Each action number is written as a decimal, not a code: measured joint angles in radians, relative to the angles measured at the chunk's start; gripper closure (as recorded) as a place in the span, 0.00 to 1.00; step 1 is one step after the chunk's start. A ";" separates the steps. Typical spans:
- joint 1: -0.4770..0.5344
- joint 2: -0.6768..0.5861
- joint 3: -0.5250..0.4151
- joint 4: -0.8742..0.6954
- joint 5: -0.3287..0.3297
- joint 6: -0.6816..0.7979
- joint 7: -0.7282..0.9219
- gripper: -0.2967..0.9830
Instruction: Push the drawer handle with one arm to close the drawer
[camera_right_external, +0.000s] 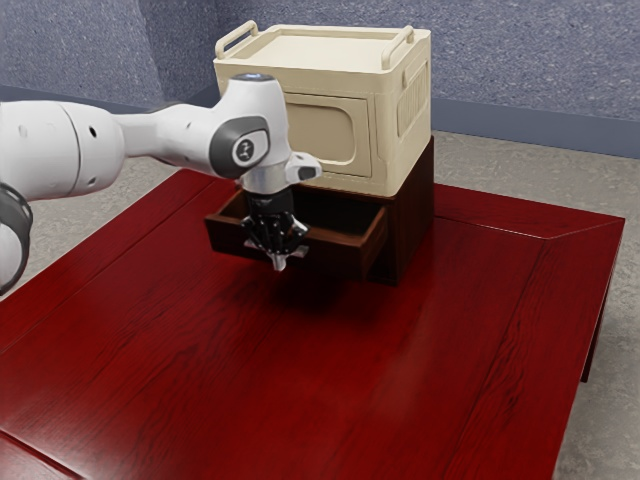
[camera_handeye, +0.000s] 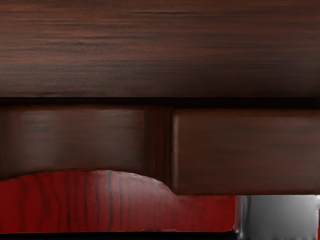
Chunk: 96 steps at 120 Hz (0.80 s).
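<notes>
From my station, at the exterior view's left, I see my jointed white arm (camera_right_external: 62, 150) reaching across to the dark brown wooden drawer (camera_right_external: 228, 238). The drawer is partly open, jutting from its housing. Just in front of its face I have the black two-finger gripper (camera_right_external: 280, 262) pointing down, fingers brought together at the tips. The small grey metal handle (camera_right_external: 300, 251) is on the drawer's face, right by those fingertips; I can't tell whether they touch it. Above and behind the drawer sits a cream box with two raised side rails (camera_right_external: 385, 110). Farther toward the exterior view's right, the dark wooden cabinet (camera_right_external: 415, 222) stands behind the drawer, and the glossy red wooden table (camera_right_external: 430, 360) spreads beneath everything.
</notes>
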 joint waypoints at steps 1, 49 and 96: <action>0.000 0.002 0.000 0.003 0.000 0.000 0.001 0.85; 0.006 0.069 0.013 0.120 -0.001 0.000 0.040 0.85; 0.005 0.119 0.026 0.199 -0.001 0.001 0.066 0.85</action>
